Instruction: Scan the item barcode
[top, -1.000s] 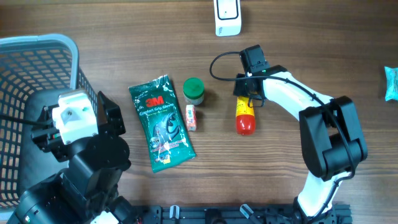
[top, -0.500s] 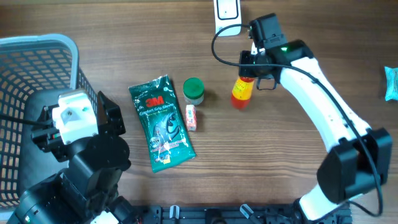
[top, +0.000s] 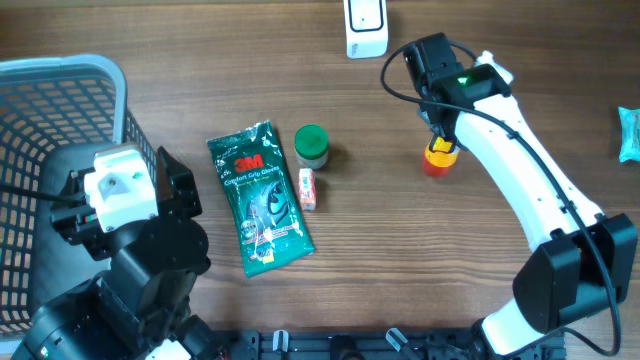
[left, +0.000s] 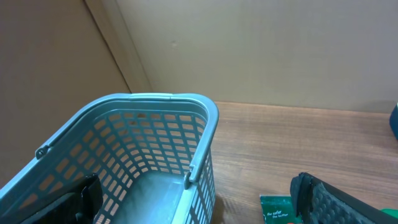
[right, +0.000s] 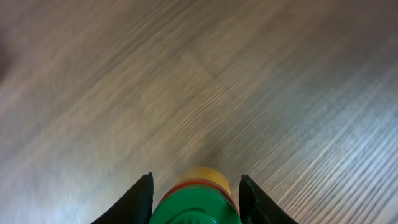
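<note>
1. The right gripper (right: 196, 198) is clamped on the green-capped top of a small yellow and red bottle (top: 437, 160). The bottle is upright under the gripper, right of centre in view of the wooden table (top: 560, 60). Whether its base touches the wood is unclear.
2. The left gripper (left: 196, 186) is spread wide and holds nothing, above a blue basket (left: 205, 115).
3. The bottle looks like light, stiff plastic. Being round and smooth, it could swivel between the fingers. Holding it at the cap probably keeps the label clear.
4. A white device (top: 365, 25), probably the scanner, sits near the bottle at the far edge.
</note>
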